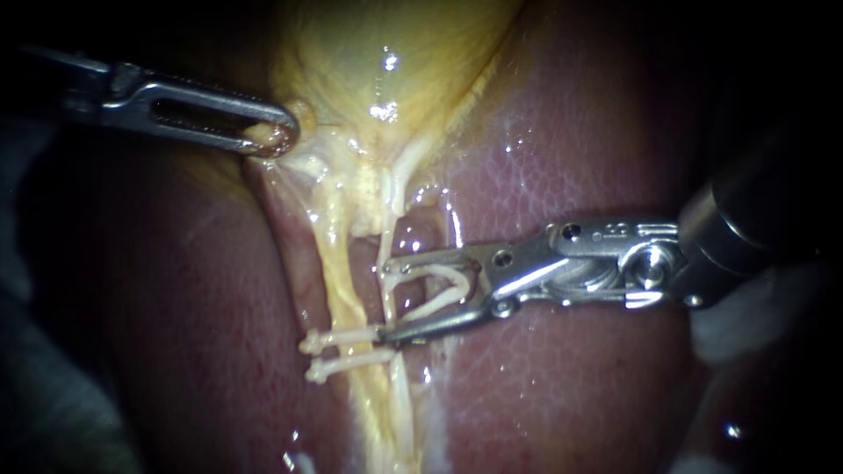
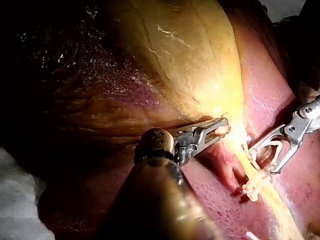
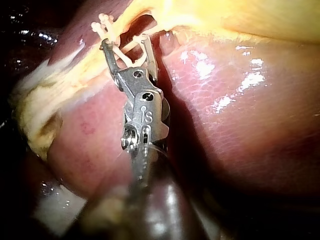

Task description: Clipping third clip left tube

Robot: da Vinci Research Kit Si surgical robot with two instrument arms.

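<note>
Two white clips (image 1: 344, 338) already sit across the left tube (image 1: 338, 272), one just under the other, low on the pale yellow strand that runs down from the gallbladder (image 1: 395, 53). Just above them the right instrument (image 1: 388, 298) comes in level from the right. Its jaws are spread wide but hold an open clip (image 1: 452, 279) seated between them, one leg along each jaw. The lower jaw tip lies right beside the upper of the two clips; I cannot tell whether it touches. The tips reach a thinner whitish strand (image 1: 387, 211) alongside the tube, and whether the left tube itself lies inside the jaws is hard to make out from any view.

Room is tight there, with clips below, the fork of the strands above and liver (image 1: 597, 140) close on the right. Up at the gallbladder's lower edge the left instrument (image 1: 277, 136) is clamped on a nub of pale tissue (image 1: 262, 133), well apart from the other tool. The stretch of tube between the two instruments lies bare.

Darkness swallows both shafts towards the edges, and the tube's lower end runs out of the endoscope view. A white patch (image 1: 746, 329) shows under the right shaft, too blurred to name.
</note>
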